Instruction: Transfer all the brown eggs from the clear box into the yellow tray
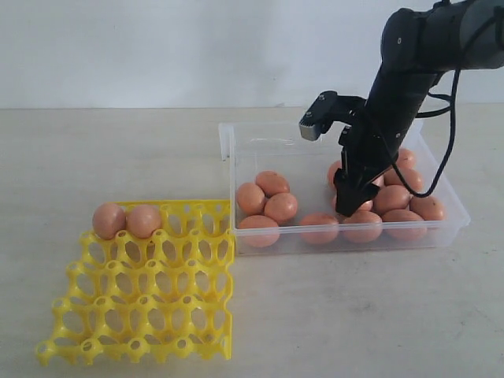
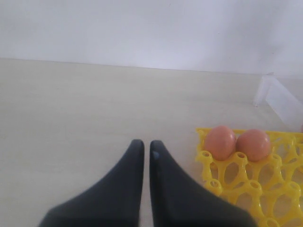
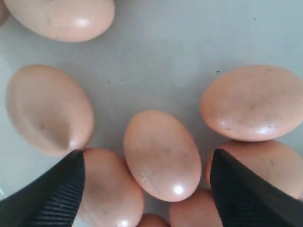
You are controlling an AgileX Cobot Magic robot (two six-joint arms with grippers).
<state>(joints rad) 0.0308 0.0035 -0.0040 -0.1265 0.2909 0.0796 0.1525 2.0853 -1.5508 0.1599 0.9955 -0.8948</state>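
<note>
Brown eggs (image 1: 272, 206) lie clustered in the clear box (image 1: 227, 140) directly beneath the right gripper (image 3: 147, 161), its jaws spread wide either side of one egg (image 3: 162, 155), apparently lined up to grasp it.

Closed gripper (image 2: 143, 144) near yellow tray (image 2: 239, 160)

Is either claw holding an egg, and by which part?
Nothing is held. The right claw is open over an egg in the clear box, fingers clear of its sides. The left claw is shut on nothing, near the yellow tray.
</note>
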